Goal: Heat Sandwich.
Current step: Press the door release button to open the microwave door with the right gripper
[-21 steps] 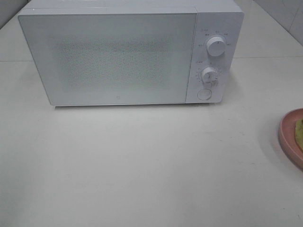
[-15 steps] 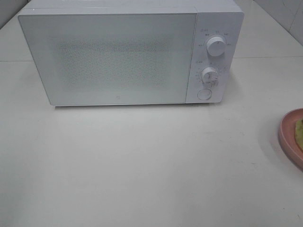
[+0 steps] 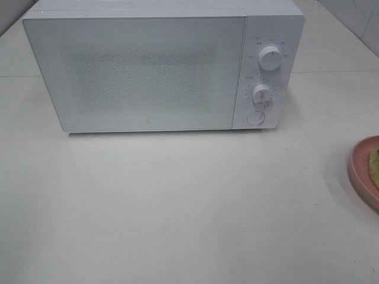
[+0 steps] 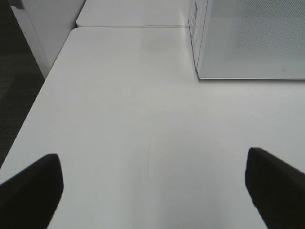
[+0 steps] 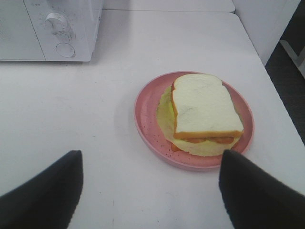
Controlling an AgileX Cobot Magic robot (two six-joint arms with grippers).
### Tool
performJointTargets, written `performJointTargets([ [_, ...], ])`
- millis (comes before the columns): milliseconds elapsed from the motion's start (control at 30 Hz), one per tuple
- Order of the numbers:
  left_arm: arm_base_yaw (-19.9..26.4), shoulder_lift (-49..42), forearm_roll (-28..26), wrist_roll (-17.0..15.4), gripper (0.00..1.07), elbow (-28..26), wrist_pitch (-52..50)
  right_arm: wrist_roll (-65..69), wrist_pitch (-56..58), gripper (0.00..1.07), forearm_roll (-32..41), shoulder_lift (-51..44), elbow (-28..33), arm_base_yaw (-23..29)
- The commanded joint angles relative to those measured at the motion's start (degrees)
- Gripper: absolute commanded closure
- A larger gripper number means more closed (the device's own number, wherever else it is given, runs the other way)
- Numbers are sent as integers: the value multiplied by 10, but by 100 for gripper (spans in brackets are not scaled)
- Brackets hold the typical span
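The sandwich (image 5: 205,107), white bread with a tan crust over pale yellow-green filling, lies on a round pink plate (image 5: 145,119). From the high camera only the plate's rim (image 3: 361,171) and a sliver of the sandwich (image 3: 375,167) show at the right edge. A white microwave (image 3: 160,65) stands at the back with its door shut. My right gripper (image 5: 150,191) hovers open above the table just short of the plate. Over bare table to the left of the microwave (image 4: 248,38), my left gripper (image 4: 152,191) is open and empty. Neither gripper shows in the high view.
Two dials (image 3: 270,58) and a round button (image 3: 255,118) sit on the microwave's right panel. The table's left edge (image 4: 33,114) drops to dark floor; its right edge (image 5: 276,90) runs close past the plate.
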Motion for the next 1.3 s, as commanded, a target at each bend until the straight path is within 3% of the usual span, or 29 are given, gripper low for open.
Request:
performJointTargets([
  [33,2,-15,0,0,9,1,-2,-3,-5,31,0,-15,-1,-5],
  [400,2,-15,0,0,9,1,-2,-3,-24,31,1,69,-32,-5],
  [1300,2,-15,0,0,9,1,-2,-3,-163,31,1,302,-32,-5],
])
